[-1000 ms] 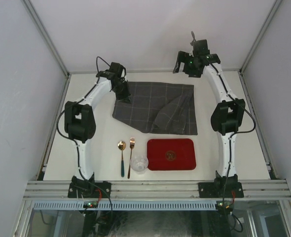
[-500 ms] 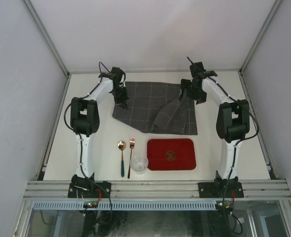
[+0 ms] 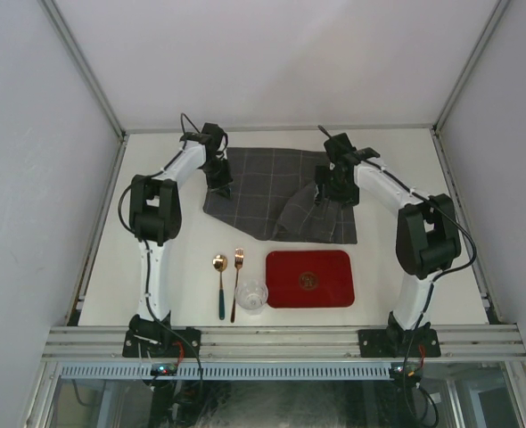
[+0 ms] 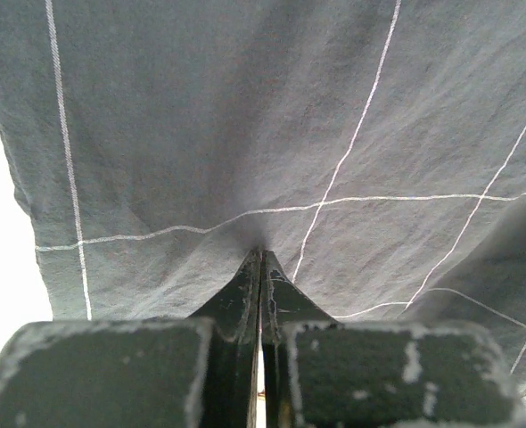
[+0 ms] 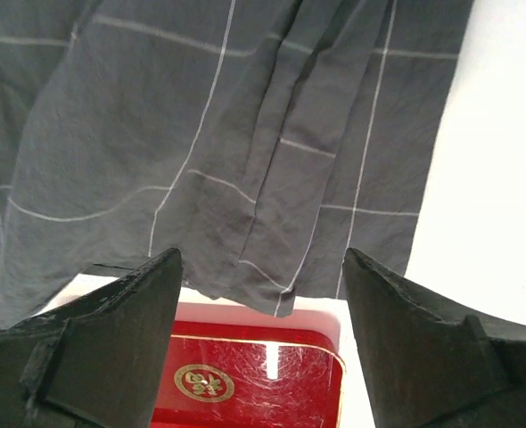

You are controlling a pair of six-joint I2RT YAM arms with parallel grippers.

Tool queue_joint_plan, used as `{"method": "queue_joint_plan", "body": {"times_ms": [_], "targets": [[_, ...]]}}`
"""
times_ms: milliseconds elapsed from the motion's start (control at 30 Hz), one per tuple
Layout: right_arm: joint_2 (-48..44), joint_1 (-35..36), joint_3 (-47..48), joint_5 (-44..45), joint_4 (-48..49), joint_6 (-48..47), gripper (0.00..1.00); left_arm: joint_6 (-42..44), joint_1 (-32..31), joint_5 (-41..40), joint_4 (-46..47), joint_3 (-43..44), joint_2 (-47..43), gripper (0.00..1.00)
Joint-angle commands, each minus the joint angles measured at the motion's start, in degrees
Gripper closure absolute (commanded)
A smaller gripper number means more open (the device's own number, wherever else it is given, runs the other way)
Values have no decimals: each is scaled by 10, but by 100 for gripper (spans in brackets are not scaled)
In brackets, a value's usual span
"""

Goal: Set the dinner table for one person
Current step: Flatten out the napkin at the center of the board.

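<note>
So, dinner table (image 3: 192, 290): large, plain off-white flat top with an aluminium rail along the near edge, lying under both arms and all items.
left gripper (image 4: 261, 254): closed, empty, tips down at checked cloth (image 3: 263, 192) near its far-left edge.
right gripper (image 5: 263, 263): jaws wide apart above the cloth's folded right part, holding nothing.
near side: spoon (image 3: 220, 272), fork (image 3: 237, 267), glass bowl (image 3: 251, 295), red tray (image 3: 309, 278) to their right.

Left black two-finger end effector (image 4: 261, 259): jaws pressed together. Right black two-finger end effector (image 5: 261, 267): jaws apart, angled downward.
</note>
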Motion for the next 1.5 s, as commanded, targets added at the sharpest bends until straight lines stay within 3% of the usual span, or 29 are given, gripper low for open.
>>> {"method": "queue_joint_plan", "body": {"times_ms": [0,233,1467], "targets": [[-27,12,-29,17,20,21,29,12,1,-8,-2,22,-4,100],[-24,16,-62,13,35,30,44,12,1,-5,-1,20,-1,100],[10,92,-113,5,50,58,49,11,1,-3,4,10,12,100]]}}
